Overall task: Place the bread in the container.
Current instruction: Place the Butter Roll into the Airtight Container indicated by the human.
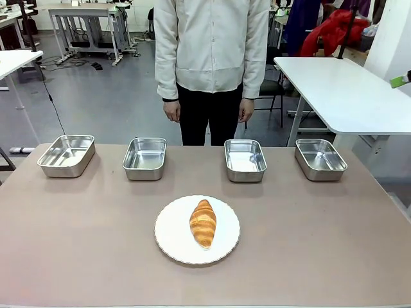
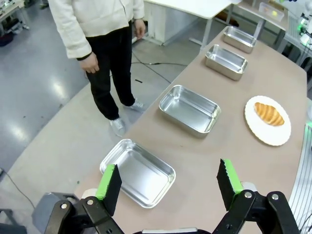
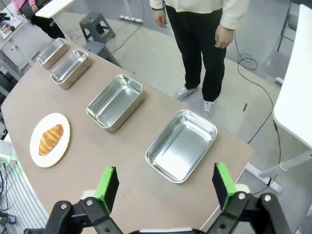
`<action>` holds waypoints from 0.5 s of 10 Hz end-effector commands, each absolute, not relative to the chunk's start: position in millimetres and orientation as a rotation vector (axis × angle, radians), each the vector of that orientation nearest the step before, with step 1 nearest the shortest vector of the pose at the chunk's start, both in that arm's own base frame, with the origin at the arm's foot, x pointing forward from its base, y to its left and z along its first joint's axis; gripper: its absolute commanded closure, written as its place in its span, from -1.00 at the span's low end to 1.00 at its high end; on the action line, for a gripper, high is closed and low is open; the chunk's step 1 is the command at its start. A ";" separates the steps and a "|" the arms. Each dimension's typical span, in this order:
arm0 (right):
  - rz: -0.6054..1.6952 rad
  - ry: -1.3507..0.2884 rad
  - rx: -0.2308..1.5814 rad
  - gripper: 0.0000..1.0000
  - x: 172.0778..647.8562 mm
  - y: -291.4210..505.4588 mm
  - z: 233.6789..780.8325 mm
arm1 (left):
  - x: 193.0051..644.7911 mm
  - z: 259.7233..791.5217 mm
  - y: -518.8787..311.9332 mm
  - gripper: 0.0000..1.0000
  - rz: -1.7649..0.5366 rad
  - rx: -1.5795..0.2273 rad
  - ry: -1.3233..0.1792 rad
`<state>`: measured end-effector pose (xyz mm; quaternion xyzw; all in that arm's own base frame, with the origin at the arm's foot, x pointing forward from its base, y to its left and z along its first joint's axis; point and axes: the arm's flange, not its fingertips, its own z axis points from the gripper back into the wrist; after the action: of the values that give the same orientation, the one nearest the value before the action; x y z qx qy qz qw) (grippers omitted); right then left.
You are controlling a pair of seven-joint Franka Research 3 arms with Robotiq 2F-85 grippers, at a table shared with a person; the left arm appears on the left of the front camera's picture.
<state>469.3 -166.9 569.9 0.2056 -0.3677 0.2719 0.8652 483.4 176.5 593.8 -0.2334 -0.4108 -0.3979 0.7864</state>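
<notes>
**A:** Where is the bread lying?

**B:** The bread [image 1: 203, 222] is lying in the middle of the white plate [image 1: 168, 239] on the bench [image 1: 77, 256]. Nothing is touching it.

**A:** And the container?

**B:** Four empty steel pans are standing in a row beyond the plate: the outer left pan [image 1: 66, 154], inner left pan [image 1: 144, 158], inner right pan [image 1: 244, 160] and outer right pan [image 1: 320, 158]. I cannot tell which is serving as the container.

**A:** What are the arms doing?

**B:** The left pincer [image 2: 169, 170] is hanging released, jaws wide, well to the plate's left, off to the side of the outer left pan. The right pincer [image 3: 165, 170] is likewise hanging released, well to the plate's right, by the outer right pan. Neither is grasping anything.

**A:** The person?

**B:** The person [image 1: 212, 58] is standing beyond the plate, past the pans, arms hanging down.

**A:** So, progress?

**B:** I am judging that nothing is done yet. Reaching to the plate, grasping the bread, carrying it and setting it in a pan are all left.
</notes>
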 end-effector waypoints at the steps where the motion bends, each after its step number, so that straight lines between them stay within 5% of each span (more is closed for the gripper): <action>1: 0.587 -0.801 0.450 -1.00 473.1 -170.3 570.2 | 481.2 591.7 168.6 -1.00 -0.872 -0.529 -0.908; 5: 0.559 -0.774 0.438 -1.00 469.3 -167.9 570.7 | 485.7 592.4 168.7 -1.00 -0.870 -0.510 -0.879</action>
<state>469.2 -169.2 570.0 0.2070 -0.3657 0.2649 0.8679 486.9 165.9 591.7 -0.2364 -0.4041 -0.4058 0.7849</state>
